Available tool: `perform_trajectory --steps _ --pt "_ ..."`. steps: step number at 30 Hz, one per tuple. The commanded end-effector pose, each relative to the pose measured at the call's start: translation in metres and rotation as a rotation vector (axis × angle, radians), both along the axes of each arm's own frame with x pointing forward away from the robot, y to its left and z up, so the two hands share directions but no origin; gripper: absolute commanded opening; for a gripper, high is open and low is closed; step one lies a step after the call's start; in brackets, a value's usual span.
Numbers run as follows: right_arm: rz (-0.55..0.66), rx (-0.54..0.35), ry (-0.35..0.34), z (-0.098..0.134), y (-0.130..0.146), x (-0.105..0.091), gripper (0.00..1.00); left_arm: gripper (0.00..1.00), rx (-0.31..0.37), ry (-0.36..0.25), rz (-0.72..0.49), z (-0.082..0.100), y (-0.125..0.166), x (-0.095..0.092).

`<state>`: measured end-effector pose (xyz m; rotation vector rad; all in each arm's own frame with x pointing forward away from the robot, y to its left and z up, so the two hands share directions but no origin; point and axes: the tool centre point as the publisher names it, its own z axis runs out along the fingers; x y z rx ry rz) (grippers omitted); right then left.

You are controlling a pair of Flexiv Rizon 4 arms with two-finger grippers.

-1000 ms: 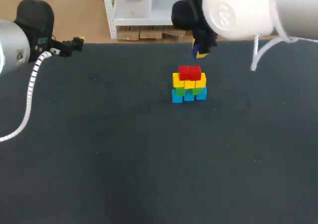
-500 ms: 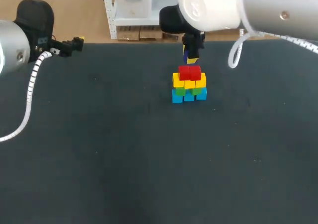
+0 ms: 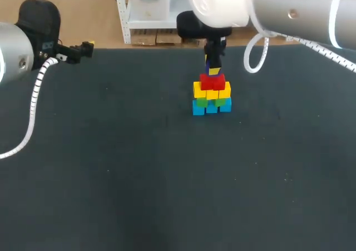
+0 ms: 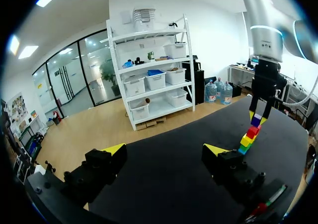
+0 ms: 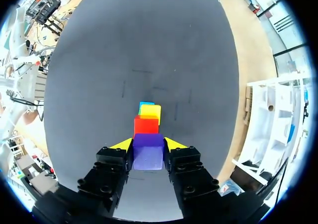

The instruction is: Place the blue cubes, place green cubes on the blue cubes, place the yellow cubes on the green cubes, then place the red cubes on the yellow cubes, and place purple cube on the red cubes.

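Past the middle of the dark table the stack stood with blue cubes at the base, then green cubes, yellow cubes and red cubes on top. My right gripper hung right above the reds, clamped on the purple cube from both sides; I could not tell whether the cube touched them. My left gripper sat at the far left edge, fingers spread, holding nothing. I judged that letting go off centre would tip the purple cube off the narrow red pair. Pressing too low, or dragging while opening, could shove the pile over.
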<state>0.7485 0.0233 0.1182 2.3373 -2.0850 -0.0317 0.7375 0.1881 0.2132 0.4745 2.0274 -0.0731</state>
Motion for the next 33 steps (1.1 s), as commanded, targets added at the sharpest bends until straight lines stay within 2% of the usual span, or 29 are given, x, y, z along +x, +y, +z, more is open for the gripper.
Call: perform_trajectory --steps 1,30,31,32,33 --pt "-0.003 -0.004 0.018 -0.0011 0.0017 0.0044 0.0 1.0 -0.001 0.005 -0.008 0.0011 0.0018 0.0003" --pt "-0.011 -0.026 0.024 -0.0092 -0.0013 -0.0044 0.0 1.0 -0.001 0.005 -0.008 0.0011 0.0018 0.0003" --pt "-0.012 -0.025 0.024 -0.0092 -0.0013 -0.0045 0.13 1.0 -0.001 0.005 -0.008 0.0011 0.0018 0.0003" --pt "-0.014 -0.025 0.023 -0.0093 -0.0013 -0.0045 0.31 1.0 -0.001 0.005 -0.008 0.0011 0.0018 0.0003" --pt "-0.014 -0.025 0.022 -0.0093 -0.0013 -0.0045 0.43 1.0 -0.001 0.005 -0.008 0.0011 0.0018 0.0003"
